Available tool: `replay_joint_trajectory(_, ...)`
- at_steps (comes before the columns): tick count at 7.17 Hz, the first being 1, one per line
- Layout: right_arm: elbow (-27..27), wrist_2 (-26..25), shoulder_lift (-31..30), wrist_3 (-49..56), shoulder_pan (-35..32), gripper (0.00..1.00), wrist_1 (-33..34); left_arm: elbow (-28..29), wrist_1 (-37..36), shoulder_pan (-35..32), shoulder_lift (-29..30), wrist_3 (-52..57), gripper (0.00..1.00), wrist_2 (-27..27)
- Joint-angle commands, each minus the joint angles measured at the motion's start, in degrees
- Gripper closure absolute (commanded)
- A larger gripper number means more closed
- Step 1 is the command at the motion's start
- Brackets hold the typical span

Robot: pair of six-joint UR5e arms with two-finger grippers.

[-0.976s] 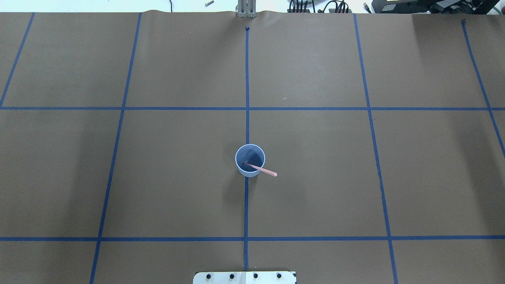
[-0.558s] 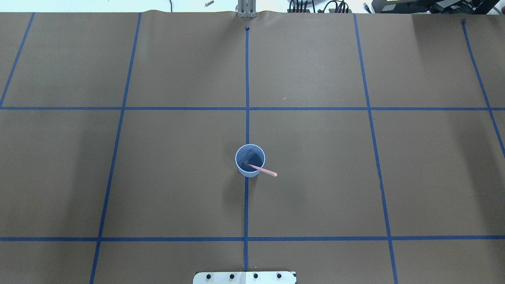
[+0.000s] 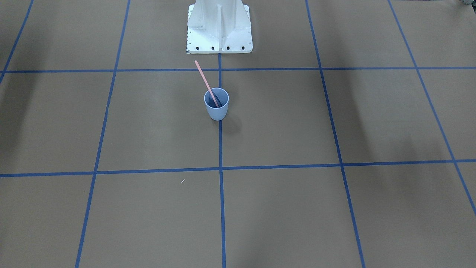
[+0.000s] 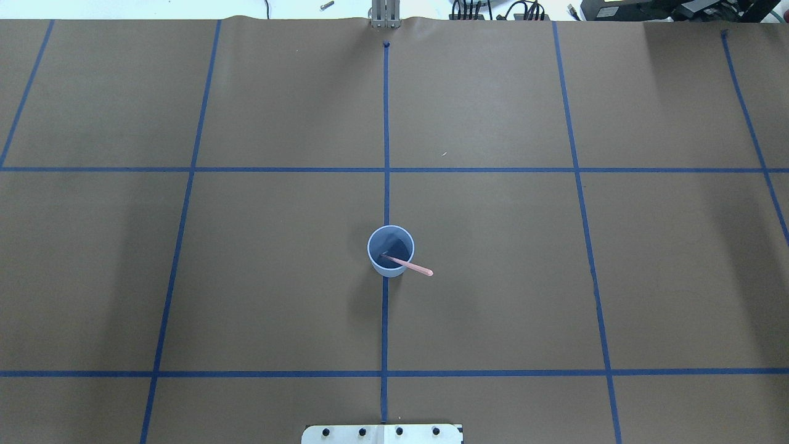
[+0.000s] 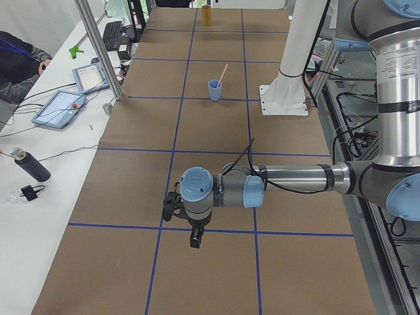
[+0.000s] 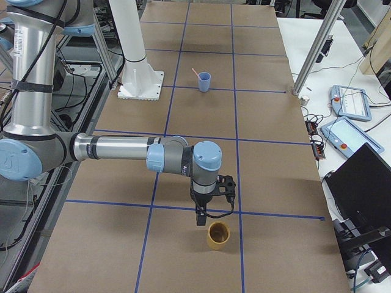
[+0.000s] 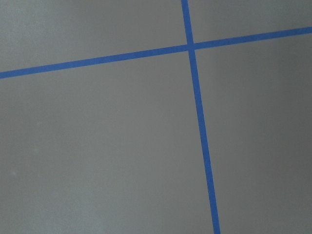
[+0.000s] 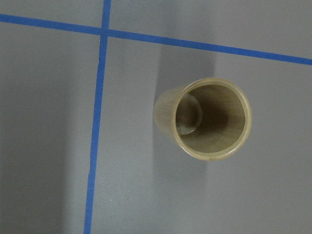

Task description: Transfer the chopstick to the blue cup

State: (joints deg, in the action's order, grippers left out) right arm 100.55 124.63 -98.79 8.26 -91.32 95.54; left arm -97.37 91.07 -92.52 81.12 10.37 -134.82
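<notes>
Chopstick (image 4: 410,266) leans in blue cup (image 4: 394,242); only side, wrist views show tan cup (image 8: 209,119).

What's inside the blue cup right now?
The chopstick stands tilted in the blue cup, leaning on the rim with its upper part sticking out. Nothing else shows inside, though the dark bottom is partly in shadow.

A tan cup (image 8: 209,119) stands upright on the brown table (image 4: 493,277) gridded with blue tape (image 4: 386,123).
</notes>
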Motion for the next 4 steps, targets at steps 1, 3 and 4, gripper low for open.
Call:
replay_joint_trajectory(1,0.0,0.0,0.0,0.0,0.0,0.0,0.0,-0.2,0.1,-0.4,0.0,0.0,0.02,0.0)
replay_joint_trajectory(3,0.0,-0.1,0.0,-0.1,0.0,0.0,0.0,-0.6,0.0,-0.4,0.0,0.0,0.02,0.0)
replay_joint_trajectory(4,-0.1,-0.1,0.0,-0.1,0.0,0.0,0.0,-0.6,0.0,-0.5,0.0,0.0,0.02,0.0)
